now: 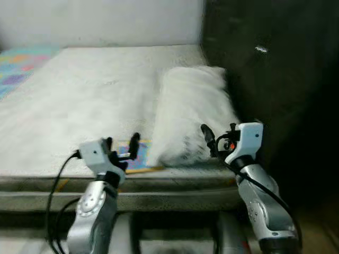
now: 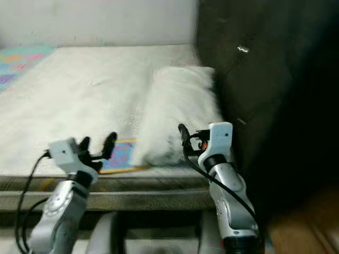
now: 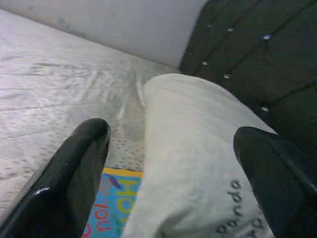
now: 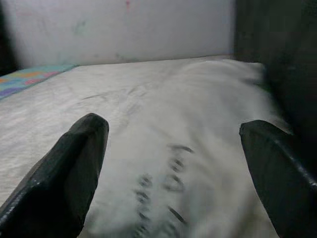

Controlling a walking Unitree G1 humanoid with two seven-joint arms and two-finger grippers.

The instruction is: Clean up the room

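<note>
A colourful blanket (image 1: 20, 66) lies at the upper left of the bed (image 1: 90, 100). Lower left, the left end effector (image 1: 122, 144) hovers at the mattress edge, fingers spread, over a bright book (image 1: 133, 159) lying flat. Centre, a white pillow (image 1: 190, 114) rests against the dark headboard (image 1: 265, 69) on the right. The right end effector (image 1: 218, 138) is at the pillow's near end, fingers spread wide

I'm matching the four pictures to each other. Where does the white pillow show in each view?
Left eye: pillow, right of centre, by the dark headboard.
Right eye: pillow, centre.
Left wrist: pillow, between the black fingers.
Right wrist: pillow, centre.
Shared landmark: the headboard.
</note>
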